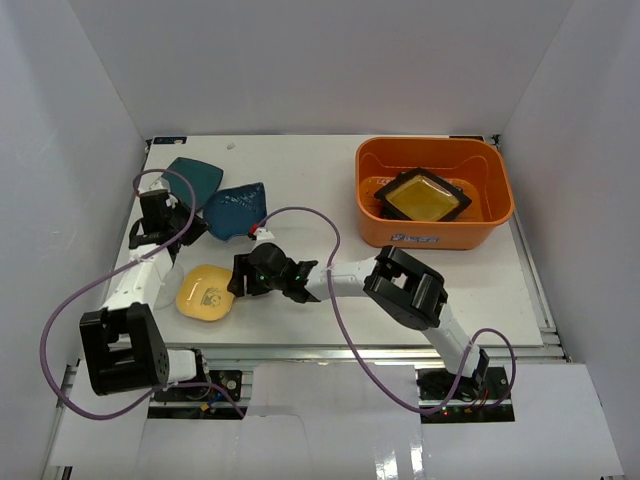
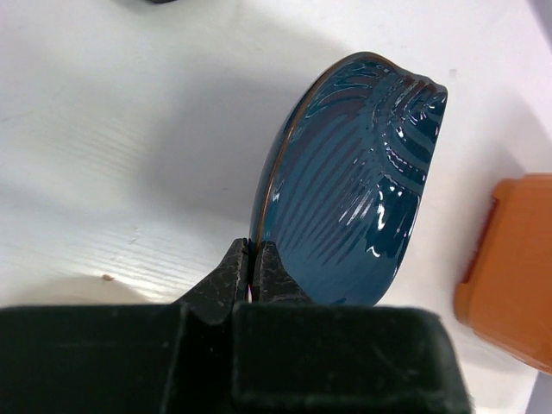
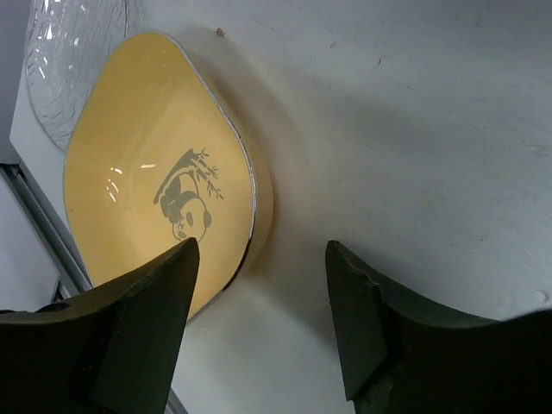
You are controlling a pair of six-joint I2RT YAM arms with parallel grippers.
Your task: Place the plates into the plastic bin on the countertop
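My left gripper is shut on the rim of the round scalloped teal plate, which stands tilted on edge above the countertop. From above, that plate sits left of centre with the left gripper at its left edge. My right gripper is open and straddles the right rim of the small yellow panda plate, one finger over the plate and one over the table. The orange plastic bin at the back right holds the black-rimmed amber square plate.
A dark teal square plate lies at the back left behind the held one. A clear plate lies just left of the yellow plate, close to the table's left edge. The bin's corner shows at the right of the left wrist view.
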